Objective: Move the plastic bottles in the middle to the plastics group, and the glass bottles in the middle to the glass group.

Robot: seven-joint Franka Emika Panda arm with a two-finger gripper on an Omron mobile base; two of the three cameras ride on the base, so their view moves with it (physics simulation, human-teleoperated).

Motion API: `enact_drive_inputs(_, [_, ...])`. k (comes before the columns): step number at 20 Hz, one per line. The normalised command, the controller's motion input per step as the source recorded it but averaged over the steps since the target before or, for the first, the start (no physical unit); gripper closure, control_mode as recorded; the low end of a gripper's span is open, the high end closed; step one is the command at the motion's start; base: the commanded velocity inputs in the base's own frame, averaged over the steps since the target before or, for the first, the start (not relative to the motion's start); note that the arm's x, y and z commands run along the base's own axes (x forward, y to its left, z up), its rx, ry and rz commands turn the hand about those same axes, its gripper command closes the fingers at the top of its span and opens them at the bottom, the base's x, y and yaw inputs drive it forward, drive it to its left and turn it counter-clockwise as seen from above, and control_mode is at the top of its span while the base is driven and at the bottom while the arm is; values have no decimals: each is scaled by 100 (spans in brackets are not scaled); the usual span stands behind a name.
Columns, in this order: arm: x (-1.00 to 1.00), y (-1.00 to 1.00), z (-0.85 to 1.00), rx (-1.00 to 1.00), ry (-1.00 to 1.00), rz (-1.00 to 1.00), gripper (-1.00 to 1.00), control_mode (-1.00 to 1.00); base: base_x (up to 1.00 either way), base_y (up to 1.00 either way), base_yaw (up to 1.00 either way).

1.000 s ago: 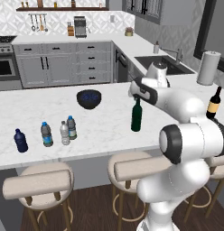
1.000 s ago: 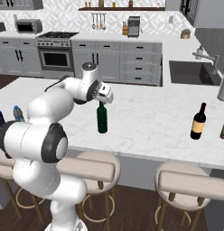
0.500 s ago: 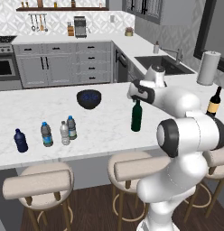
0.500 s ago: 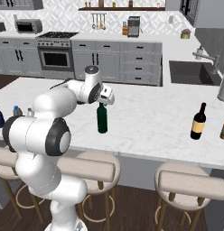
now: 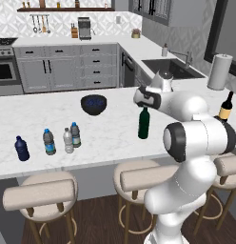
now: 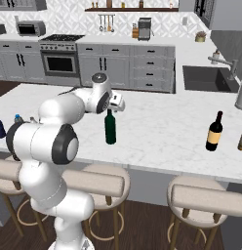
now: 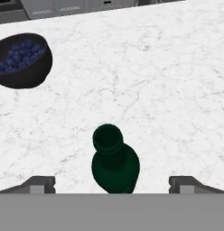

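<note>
1. Gripper (image 7: 112, 182) hangs directly over the tall, slim dark green glass wine bottle (image 5: 144, 123). Jaws are spread wide, one fingertip on each side of the bottle's shoulder in the hand view, nothing pinched.
2. Change over the last second: the hand has edged closer in above the bottle's neck. The bottle itself hasn't shifted; it is upright on the white marble island counter (image 6: 162, 132), mid-counter.
3. Meaning: looks like the pre-grasp for the glass move. Alignment seems good, with the mouth centred between the fingers. What's left is to descend and close.
4. Destination: the dark wine bottle with the tan-yellow label (image 6: 214, 132), well apart toward the far end of the counter, near the sink side.
5. Plastics look done. The small clear water bottle with a white cap (image 5: 68, 140) and the clear one with a blue label band (image 5: 75, 135) stand touching or nearly so. Just beside them is another clear bottle with a bright blue label (image 5: 49, 142), then the small opaque navy bottle (image 5: 22, 148).
6. The dark bowl of blueberries (image 7: 21, 60) is behind the green bottle, clear of the likely transfer path.
</note>
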Motion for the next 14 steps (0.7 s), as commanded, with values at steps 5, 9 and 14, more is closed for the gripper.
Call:
enact_drive_inputs(5, [3,-5,-11,-6,-6,1,-100,-100,0,0,0])
enact_drive_inputs(9, [10,0,-5,-1,-1,0,-100,-100,0,0,0])
enact_drive_inputs(14, [15,0,0,0,0,0,-100,-100,0,0,0])
